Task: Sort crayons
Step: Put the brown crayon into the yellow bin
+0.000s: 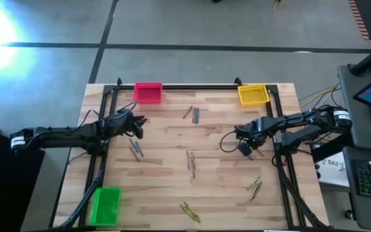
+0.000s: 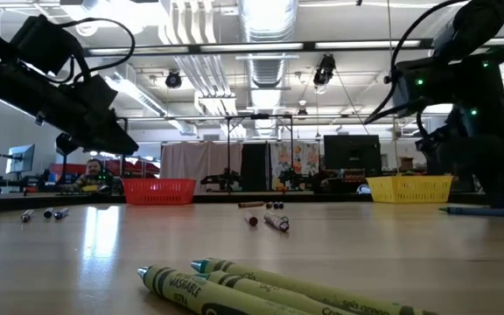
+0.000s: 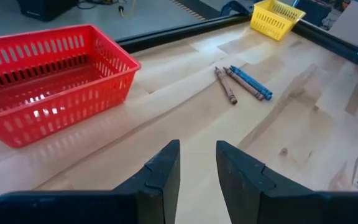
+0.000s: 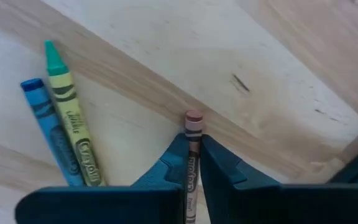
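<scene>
Crayons lie scattered in small groups on the wooden table (image 1: pixel 166 187): near the far edge (image 1: pixel 192 115), at the left (image 1: pixel 136 149), in the middle (image 1: pixel 190 162), at the near right (image 1: pixel 254 187) and at the near edge (image 1: pixel 189 211). At the right side, my right gripper (image 1: pixel 245 148) points down and is shut on a brownish-red crayon (image 4: pixel 193 127). A blue crayon (image 4: pixel 45 127) and a yellow-wrapped green crayon (image 4: pixel 70 118) lie flat beside it. My left gripper (image 1: pixel 138 122) hovers open near the pink bin (image 1: pixel 148 92), with nothing between its fingers (image 3: pixel 163 171). My right gripper pinches the brownish-red crayon by its two long sides (image 4: pixel 193 152) between its two fingers, coming from above and pointing down. The fingers lie across the crayon, and its blunt end (image 4: pixel 193 118) sticks out past them. Whether the crayon is clear of the table I cannot tell.
A yellow bin (image 1: pixel 253 95) stands at the far right and a green bin (image 1: pixel 105 205) at the near left corner. A black metal frame (image 1: pixel 192 87) runs around the table's edges. A desk with a monitor and keyboard (image 1: pixel 369 174) stands beyond the right edge.
</scene>
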